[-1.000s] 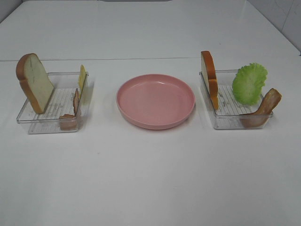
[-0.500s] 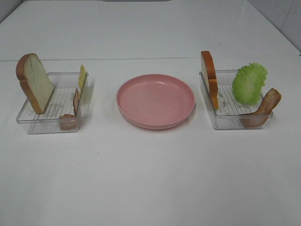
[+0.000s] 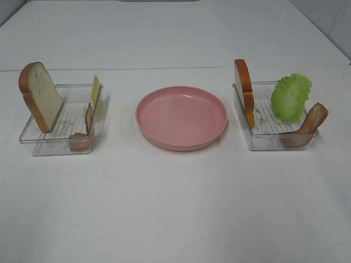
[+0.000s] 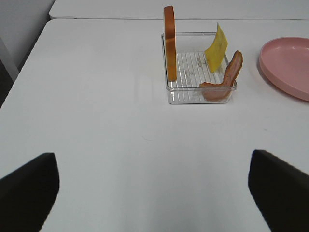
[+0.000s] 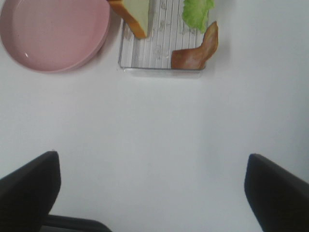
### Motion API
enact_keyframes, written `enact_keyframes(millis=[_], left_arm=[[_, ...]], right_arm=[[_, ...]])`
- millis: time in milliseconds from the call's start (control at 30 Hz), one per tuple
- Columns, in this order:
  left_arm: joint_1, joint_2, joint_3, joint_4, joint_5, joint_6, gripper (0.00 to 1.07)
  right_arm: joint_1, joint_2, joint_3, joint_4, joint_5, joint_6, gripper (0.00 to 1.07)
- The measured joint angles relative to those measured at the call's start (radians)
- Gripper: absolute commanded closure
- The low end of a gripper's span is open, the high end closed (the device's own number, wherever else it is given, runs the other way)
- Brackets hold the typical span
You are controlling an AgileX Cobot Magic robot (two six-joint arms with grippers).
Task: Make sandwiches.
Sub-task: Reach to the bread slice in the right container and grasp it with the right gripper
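No stack stands anywhere; the sandwich pieces lie apart. In the left clear tray (image 3: pixel 38 143) a bread slice (image 3: pixel 41 96) leans upright, with a yellow cheese slice (image 3: pixel 96 89) and a meat strip (image 3: pixel 88 119). In the right clear tray (image 3: pixel 258 141) stand a second bread slice (image 3: pixel 243 91), a green lettuce leaf (image 3: pixel 291 97) and a meat strip (image 3: pixel 307 126). The pink plate (image 3: pixel 181 117) lies bare between them. My left gripper (image 4: pixel 152 193) is open and empty, well short of the left tray (image 4: pixel 183 96). My right gripper (image 5: pixel 152 193) is open and empty, short of the right tray (image 5: pixel 145 60). Neither gripper shows in the exterior view.
The white table (image 3: pixel 175 208) has a seam line across its far part (image 3: pixel 164 68). Its left edge shows in the left wrist view (image 4: pixel 24 63).
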Motion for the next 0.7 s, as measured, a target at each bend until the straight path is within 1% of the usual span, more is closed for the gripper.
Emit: enact_keyframes(millis=[33, 67, 100, 133, 167, 200, 233, 267, 300, 333, 367, 400, 433, 467, 500, 533, 567, 600, 633, 700], left_arm=[[0.0, 0.0, 0.0, 0.0, 0.0, 0.0, 0.07], [0.0, 0.0, 0.0, 0.0, 0.0, 0.0, 0.07], [0.0, 0.0, 0.0, 0.0, 0.0, 0.0, 0.07], [0.0, 0.0, 0.0, 0.0, 0.0, 0.0, 0.07], [0.0, 0.0, 0.0, 0.0, 0.0, 0.0, 0.07], [0.0, 0.0, 0.0, 0.0, 0.0, 0.0, 0.07], [0.0, 0.0, 0.0, 0.001, 0.0, 0.0, 0.07], [0.0, 0.0, 0.0, 0.002, 0.0, 0.0, 0.07], [0.0, 0.0, 0.0, 0.003, 0.0, 0.0, 0.07], [0.0, 0.0, 0.0, 0.003, 0.0, 0.0, 0.07], [0.0, 0.0, 0.0, 0.003, 0.0, 0.0, 0.07], [0.0, 0.0, 0.0, 0.003, 0.0, 0.0, 0.07], [0.0, 0.0, 0.0, 0.003, 0.0, 0.0, 0.07], [0.0, 0.0, 0.0, 0.003, 0.0, 0.0, 0.07], [0.0, 0.0, 0.0, 0.003, 0.0, 0.0, 0.07], [0.0, 0.0, 0.0, 0.003, 0.0, 0.0, 0.07], [0.0, 0.0, 0.0, 0.003, 0.0, 0.0, 0.07], [0.0, 0.0, 0.0, 0.003, 0.0, 0.0, 0.07], [0.0, 0.0, 0.0, 0.003, 0.0, 0.0, 0.07], [0.0, 0.0, 0.0, 0.003, 0.0, 0.0, 0.07]], right_arm=[[0.0, 0.12, -0.08, 0.002, -0.001, -0.001, 0.09], [0.0, 0.165, -0.126, 0.0, -0.001, -0.001, 0.09], [0.0, 0.165, -0.126, 0.0, -0.001, -0.001, 0.09], [0.0, 0.272, -0.212, -0.001, 0.0, -0.001, 0.09], [0.0, 0.323, -0.262, -0.001, 0.001, 0.002, 0.09], [0.0, 0.323, -0.262, -0.001, 0.001, 0.002, 0.09], [0.0, 0.416, -0.355, -0.001, 0.012, 0.011, 0.09], [0.0, 0.467, -0.408, -0.001, 0.027, 0.013, 0.09], [0.0, 0.556, -0.51, -0.001, 0.054, 0.013, 0.09], [0.0, 0.556, -0.51, -0.001, 0.054, 0.013, 0.09], [0.001, 0.647, -0.601, -0.001, 0.068, 0.014, 0.09], [0.005, 0.689, -0.648, -0.001, 0.073, 0.019, 0.09], [0.005, 0.689, -0.648, -0.001, 0.073, 0.019, 0.09], [0.015, 0.759, -0.725, -0.001, 0.08, 0.038, 0.09], [0.015, 0.759, -0.725, -0.001, 0.08, 0.038, 0.09], [0.022, 0.788, -0.765, -0.002, 0.08, 0.045, 0.09], [0.05, 0.859, -0.838, -0.004, 0.08, 0.063, 0.09], [0.061, 0.894, -0.864, -0.004, 0.081, 0.068, 0.09], [0.061, 0.894, -0.864, -0.004, 0.081, 0.068, 0.09], [0.1, 0.985, -0.933, -0.004, 0.094, 0.09, 0.09]])
